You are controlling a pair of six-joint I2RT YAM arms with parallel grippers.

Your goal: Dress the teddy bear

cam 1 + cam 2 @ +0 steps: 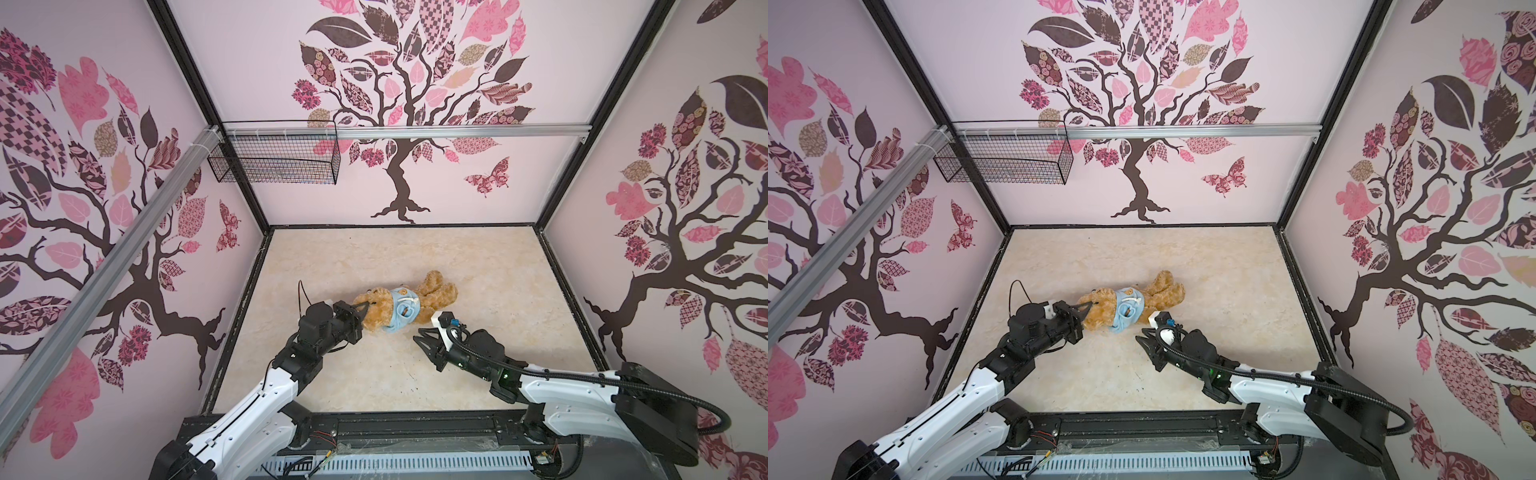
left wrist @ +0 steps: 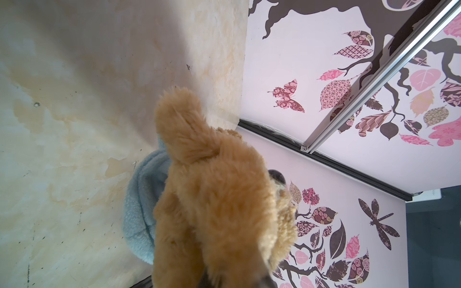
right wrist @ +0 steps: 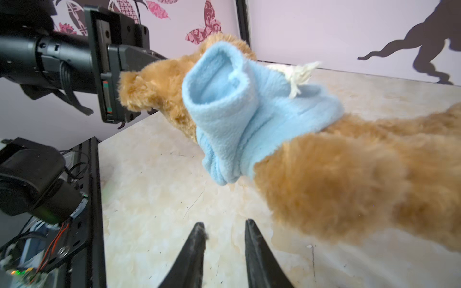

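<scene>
The left gripper (image 1: 364, 308) is clenched on the head of the teddy bear (image 1: 434, 296), its tips buried in the fur. The bear is held up over the middle of the bench (image 1: 478, 266), head toward the left arm and legs toward the right, with a light blue shirt (image 1: 400, 312) around its middle. The right gripper (image 3: 224, 233) hangs near the bear's legs, jaws apart, grasping nothing.

A black wire basket (image 1: 274, 158) hangs from an aluminium rail (image 1: 457, 132), back left.
</scene>
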